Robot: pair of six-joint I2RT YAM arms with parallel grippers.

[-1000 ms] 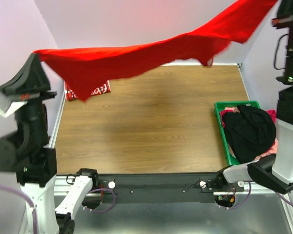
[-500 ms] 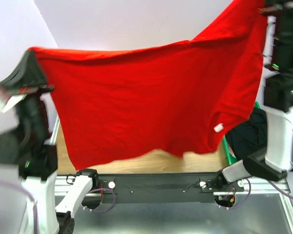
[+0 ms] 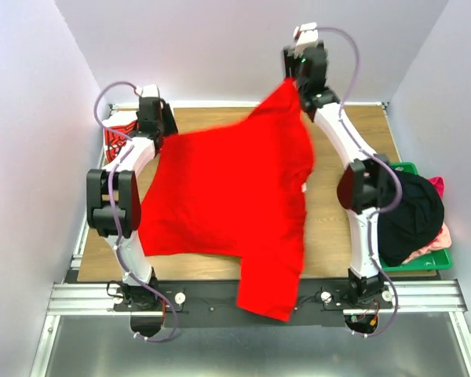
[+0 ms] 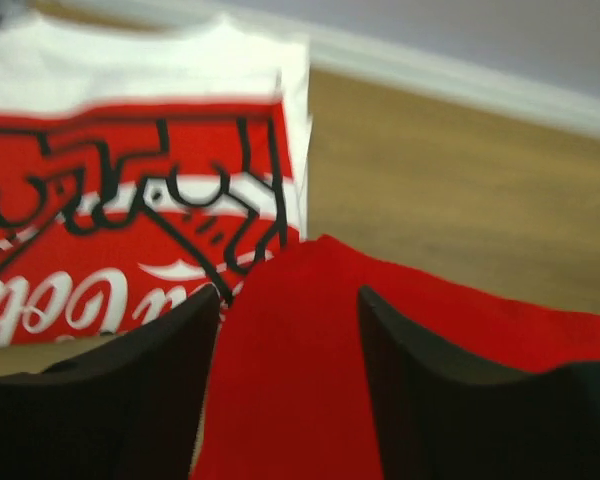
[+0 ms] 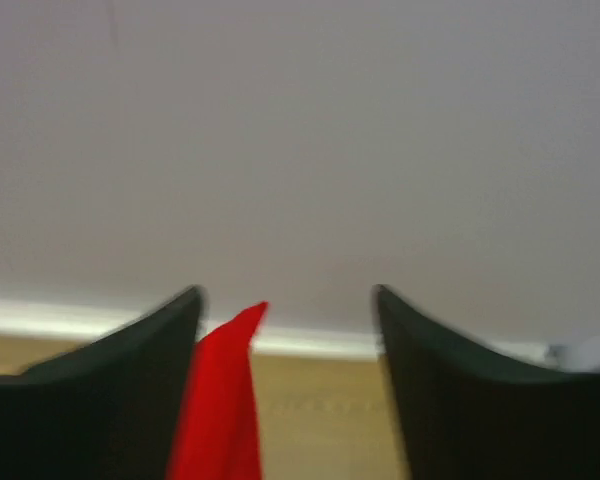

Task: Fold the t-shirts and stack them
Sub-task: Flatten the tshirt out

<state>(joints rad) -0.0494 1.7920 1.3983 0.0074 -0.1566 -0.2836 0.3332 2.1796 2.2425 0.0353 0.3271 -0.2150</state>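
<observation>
The plain red t-shirt (image 3: pixel 228 188) lies spread over the wooden table, its lower part hanging over the near edge. My left gripper (image 3: pixel 158 124) is at the shirt's far left corner, open, with the red cloth (image 4: pixel 290 380) lying loose between its fingers. My right gripper (image 3: pixel 297 78) is at the far right corner, raised, jaws wide apart, with a red cloth tip (image 5: pixel 220 400) beside its left finger (image 5: pixel 130 380). The red t-shirt with white lettering (image 4: pixel 100 200) lies folded in the far left corner (image 3: pixel 116 141), partly hidden by my left arm.
A green crate (image 3: pixel 436 263) at the right edge holds a black garment (image 3: pixel 408 212) and some pink cloth. Both arms stretch out toward the back wall. Bare wood (image 3: pixel 361 133) shows right of the shirt.
The red shirt, held stretched in the air between both grippers, has swung forward and come down over the table. Both arms have reached toward the far edge and both grippers have opened.
</observation>
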